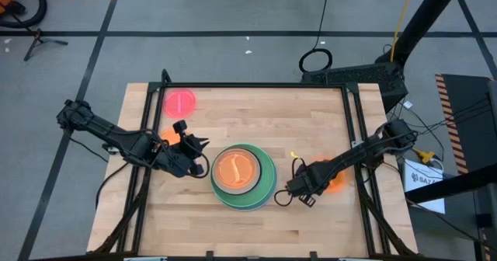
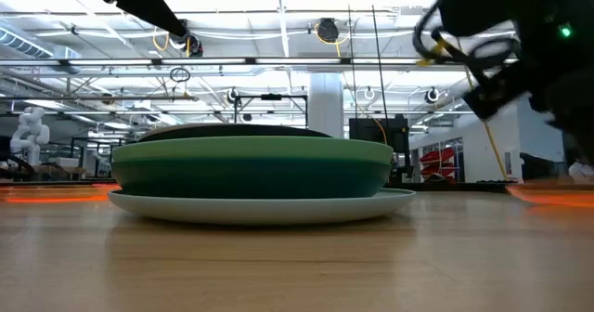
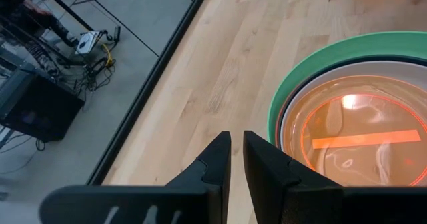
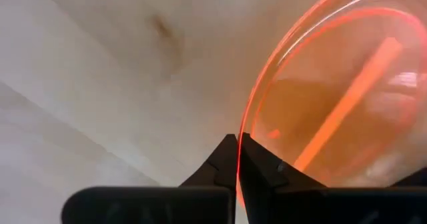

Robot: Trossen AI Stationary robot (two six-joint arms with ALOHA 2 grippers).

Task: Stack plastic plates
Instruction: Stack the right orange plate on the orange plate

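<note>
Right of centre in the high view, my right pincer (image 4: 237, 159) clamps the rim of a translucent orange plate (image 4: 333, 97), beside the stack (image 1: 264, 185); so thin a bite could slip on lifting.

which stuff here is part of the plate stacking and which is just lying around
Part of the job:
- plate stack, orange plate on top
- pink plate
- orange plate by the left arm
- orange plate, right gripper shut on its rim
- left gripper, beside the stack, holding nothing

Lying about:
- cable loop on the floor
</note>
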